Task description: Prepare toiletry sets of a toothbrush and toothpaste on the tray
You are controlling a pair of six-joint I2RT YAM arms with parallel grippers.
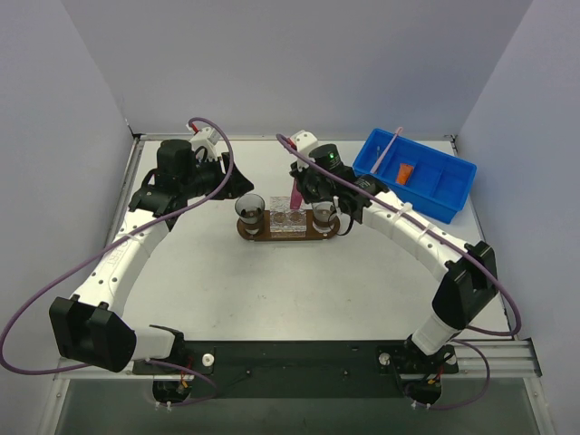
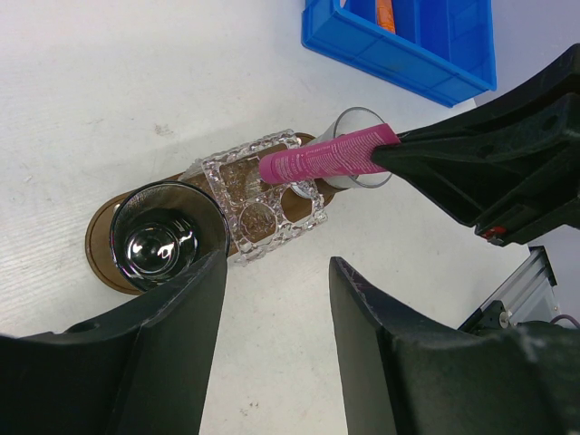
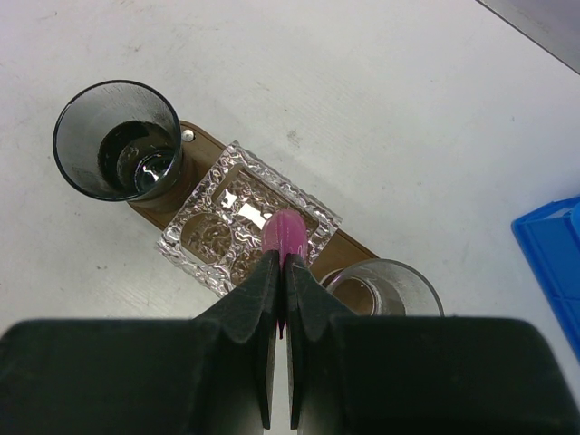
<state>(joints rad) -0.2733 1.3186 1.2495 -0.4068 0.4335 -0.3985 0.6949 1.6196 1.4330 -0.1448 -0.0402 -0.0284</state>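
Now R end effector [image 3: 281, 261] clamped on glossy magenta toothpaste tube [image 2: 326, 156] above tray [image 2: 98, 245]; L end effector [image 2: 276, 276] apart.

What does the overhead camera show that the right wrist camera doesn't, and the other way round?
Only overhead: both arms, the left gripper, and the orange tube and toothbrush lying in the bin.
Only right wrist: a silver stud on the tray, and the right gripper up close, pinched shut on the magenta tube.
Both: tray, two glasses, the dish between them, and the magenta tube above it.
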